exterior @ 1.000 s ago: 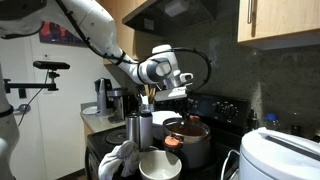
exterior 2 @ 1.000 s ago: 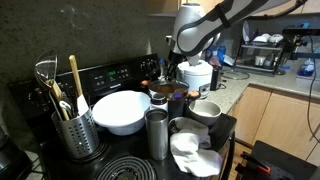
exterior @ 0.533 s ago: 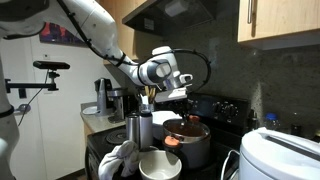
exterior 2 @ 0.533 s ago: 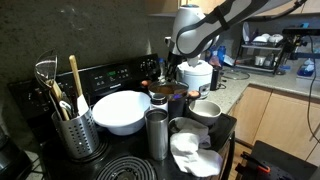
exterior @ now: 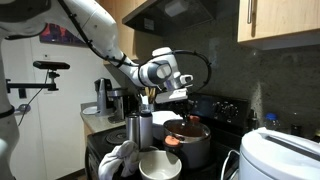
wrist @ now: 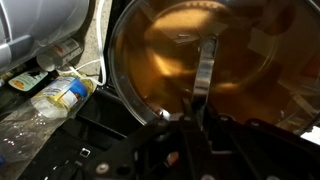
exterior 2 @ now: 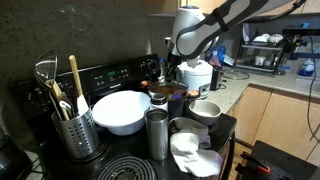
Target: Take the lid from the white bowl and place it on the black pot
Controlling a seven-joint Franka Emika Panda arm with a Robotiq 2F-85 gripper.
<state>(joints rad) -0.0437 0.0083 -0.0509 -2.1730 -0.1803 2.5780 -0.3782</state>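
Since the lid [exterior: 186, 126] seems seated on the black pot [exterior: 193, 150] under the gripper [exterior: 176, 100] in an exterior view, lift away straight. In an exterior view the white bowl [exterior 2: 120, 112] sits uncovered. Wrist view: I cannot tell whether the fingers are spread.

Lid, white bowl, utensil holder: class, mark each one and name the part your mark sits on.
lid [wrist: 160, 55]: wrist view, on its domed top.
white bowl [exterior 2: 122, 125]: an exterior view, on its outer wall.
utensil holder [exterior 2: 78, 138]: an exterior view, on its side wall.
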